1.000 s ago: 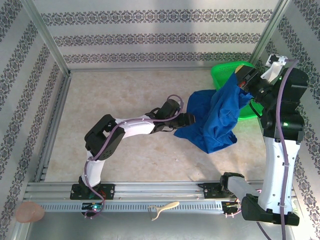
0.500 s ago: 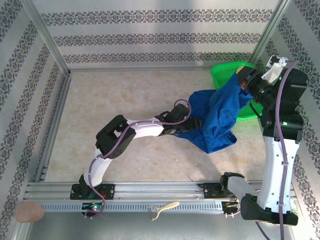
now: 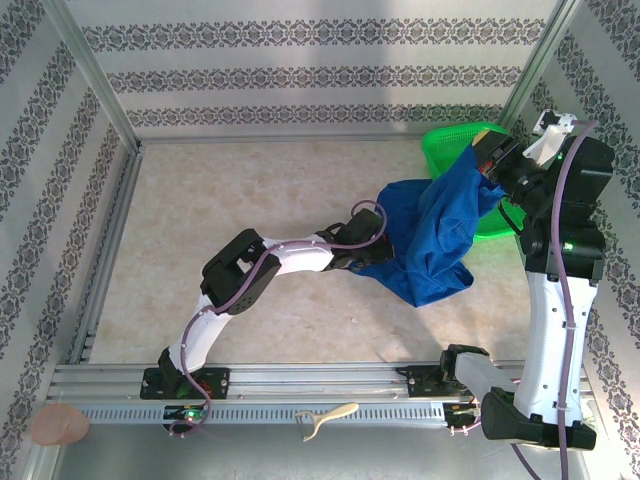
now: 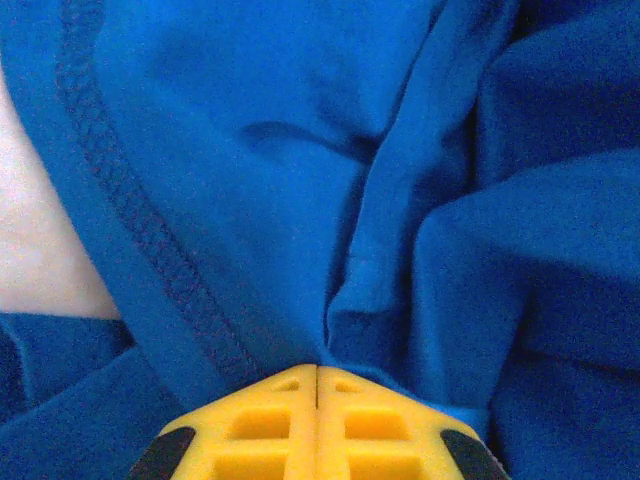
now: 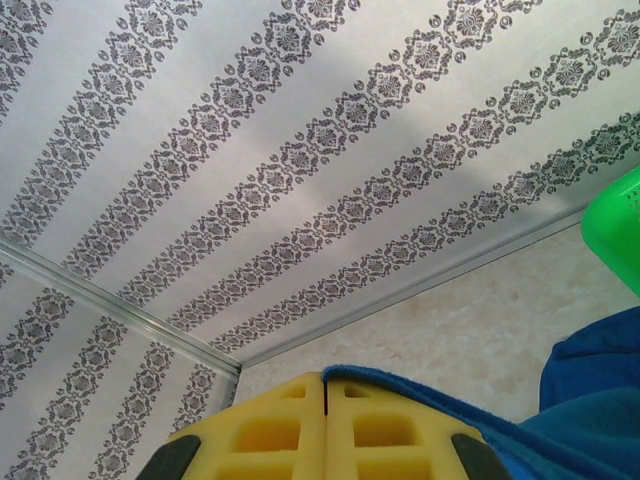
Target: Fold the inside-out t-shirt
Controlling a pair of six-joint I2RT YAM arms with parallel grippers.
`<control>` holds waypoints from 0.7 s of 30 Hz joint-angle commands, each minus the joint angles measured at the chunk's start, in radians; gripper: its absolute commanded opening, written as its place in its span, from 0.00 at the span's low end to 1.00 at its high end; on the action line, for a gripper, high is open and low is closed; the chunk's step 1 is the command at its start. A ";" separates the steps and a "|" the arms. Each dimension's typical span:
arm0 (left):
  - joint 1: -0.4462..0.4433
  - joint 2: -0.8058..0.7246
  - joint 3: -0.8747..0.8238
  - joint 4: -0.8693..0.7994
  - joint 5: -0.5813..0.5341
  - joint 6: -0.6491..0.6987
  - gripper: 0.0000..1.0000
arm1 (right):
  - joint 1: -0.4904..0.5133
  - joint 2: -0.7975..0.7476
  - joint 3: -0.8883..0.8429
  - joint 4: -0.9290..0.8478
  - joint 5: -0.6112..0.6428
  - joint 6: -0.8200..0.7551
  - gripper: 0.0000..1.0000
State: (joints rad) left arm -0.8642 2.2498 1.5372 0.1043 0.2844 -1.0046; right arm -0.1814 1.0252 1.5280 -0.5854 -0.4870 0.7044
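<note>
Top view: right gripper (image 3: 487,165) raised, clamped on the t-shirt (image 3: 435,235), which hangs below its fingers; left gripper (image 3: 385,247) at the lower edge.
Left wrist: fingers (image 4: 260,425) pressed together, pinching a fabric fold at the tips.
Right wrist: fingers (image 5: 270,430) closed, blue cloth trailing rightward from the tips.

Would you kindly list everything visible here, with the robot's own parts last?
t-shirt: one, royal blue, hanging from the right arm, lower part on the table.
basket: one, green, far right corner, behind the t-shirt.
table: one, mottled beige, centre.
hook-shaped tool: one, cream, by the near rail.
round object: one, pinkish, near left corner.
left arm: one, white and black, yellow jaws shut on the t-shirt.
right arm: one, white and black, raised, yellow jaws shut on the t-shirt.
</note>
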 commanded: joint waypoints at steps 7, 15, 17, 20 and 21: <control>0.103 -0.235 0.022 -0.099 -0.022 0.131 0.00 | -0.018 -0.004 -0.004 0.059 -0.009 0.028 0.00; 0.174 -0.405 0.049 -0.247 -0.010 0.224 0.14 | -0.024 0.006 0.005 0.094 -0.023 0.070 0.00; 0.164 -0.359 0.052 -0.271 -0.003 0.222 0.41 | -0.025 -0.005 -0.013 0.095 -0.016 0.070 0.00; 0.149 -0.246 0.102 -0.331 0.016 0.234 0.51 | -0.024 -0.023 -0.042 0.085 -0.012 0.062 0.00; 0.139 -0.210 0.126 -0.356 0.015 0.246 0.52 | -0.024 -0.030 -0.051 0.082 -0.010 0.058 0.00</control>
State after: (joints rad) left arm -0.7017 1.8969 1.6634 -0.0692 0.2764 -0.8051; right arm -0.2005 1.0199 1.4994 -0.5304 -0.4908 0.7601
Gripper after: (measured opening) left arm 0.516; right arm 0.054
